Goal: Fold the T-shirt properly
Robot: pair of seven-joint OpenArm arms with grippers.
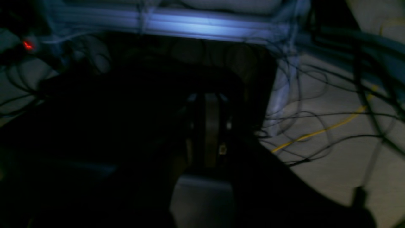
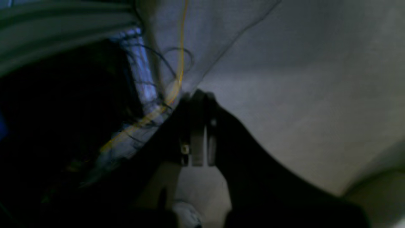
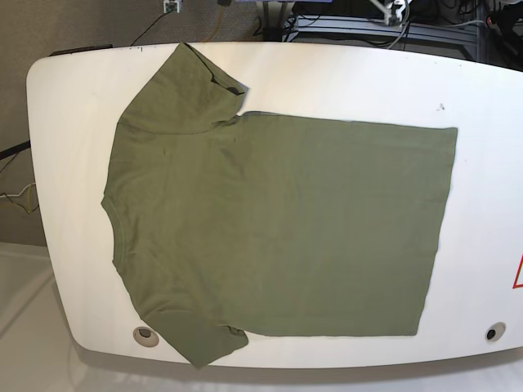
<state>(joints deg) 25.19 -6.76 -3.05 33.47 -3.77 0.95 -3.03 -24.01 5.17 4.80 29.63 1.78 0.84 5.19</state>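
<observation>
Looking down the left wrist view, the left gripper [image 1: 211, 126] is seen as a dark pair of fingers pressed together, with nothing held between them. In the right wrist view the right gripper [image 2: 198, 126] is likewise closed on nothing, its fingers meeting side by side. Both wrist views are dim and blurred, and much of each is taken up by black shapes that cannot be made out. Beyond the left gripper, a tangle of thin black cables [image 1: 319, 104] and one yellow cable [image 1: 329, 128] are spread over a pale floor, and a small red light [image 1: 28, 45] glows at the far left. A yellow cable [image 2: 177, 79] is also seen past the right gripper.

Of the arms, only the tip of the left gripper, at the top edge, is seen in the base view. There the plain olive-green short-sleeved T-shirt [image 3: 278, 229] is laid flat on the white rounded table [image 3: 65, 98], its neck toward the view's left and its hem toward the right. The near sleeve is carried just over the table's front edge. No containers are shown. A red mark [image 3: 518, 273] at the right edge is cut off by the frame.
</observation>
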